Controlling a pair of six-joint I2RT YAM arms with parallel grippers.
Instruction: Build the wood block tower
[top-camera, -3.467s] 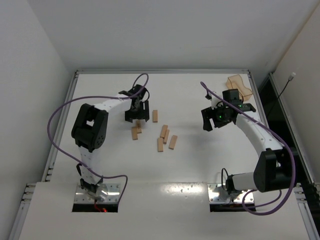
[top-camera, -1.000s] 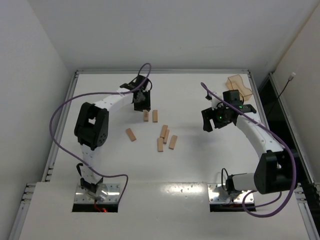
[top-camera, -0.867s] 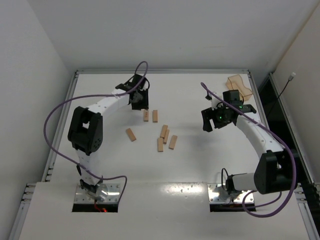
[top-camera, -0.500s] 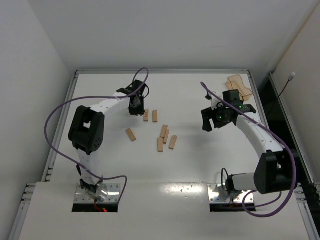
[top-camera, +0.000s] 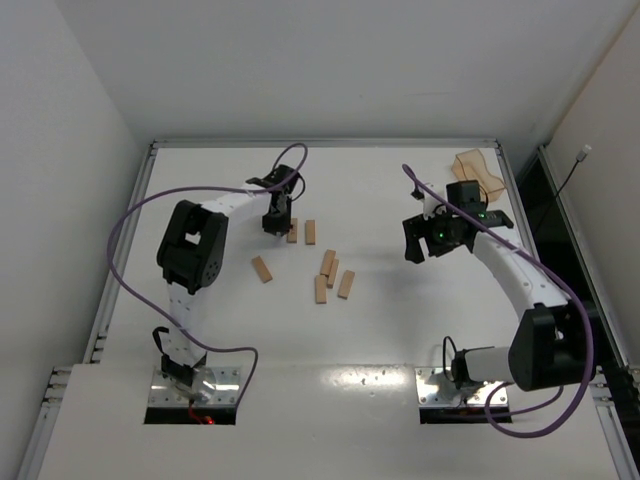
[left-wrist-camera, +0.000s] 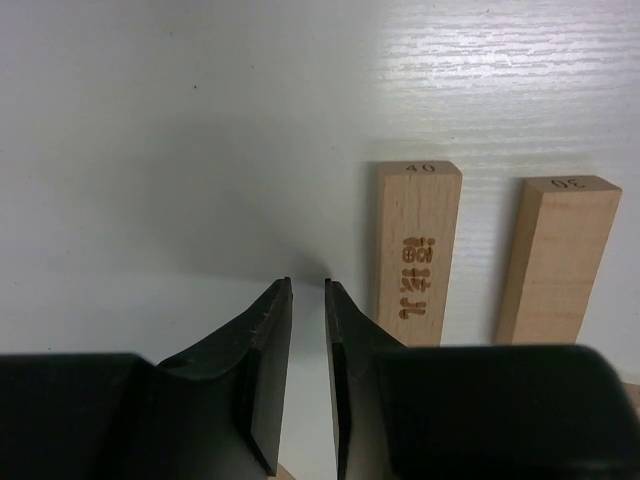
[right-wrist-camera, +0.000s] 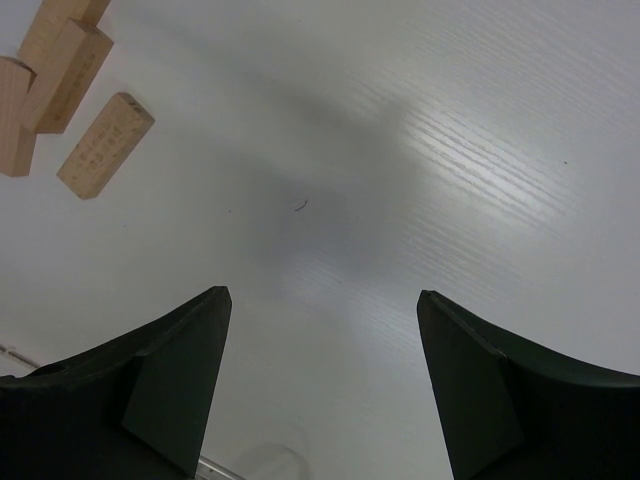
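Several wood blocks lie flat on the white table, and no tower shows in any view. Two blocks (top-camera: 291, 231) (top-camera: 310, 232) lie side by side; the left wrist view shows them as one stamped 40 (left-wrist-camera: 418, 255) and one stamped 30 (left-wrist-camera: 555, 260). My left gripper (top-camera: 275, 218) (left-wrist-camera: 307, 285) stands just left of the 40 block, almost shut, with only a thin slit and nothing in it. One block (top-camera: 262, 269) lies alone, and a loose cluster (top-camera: 332, 275) sits mid-table. My right gripper (top-camera: 430, 240) (right-wrist-camera: 323, 295) hangs wide open and empty over bare table, with four blocks (right-wrist-camera: 105, 145) at its view's upper left.
A translucent orange-tan tray (top-camera: 478, 172) sits at the far right corner, behind the right arm. Purple cables loop over both arms. White walls close the table in on the left and at the back.
The left gripper has come nearer and down beside the left block of the pair, and its jaws have narrowed. The right arm has not moved.
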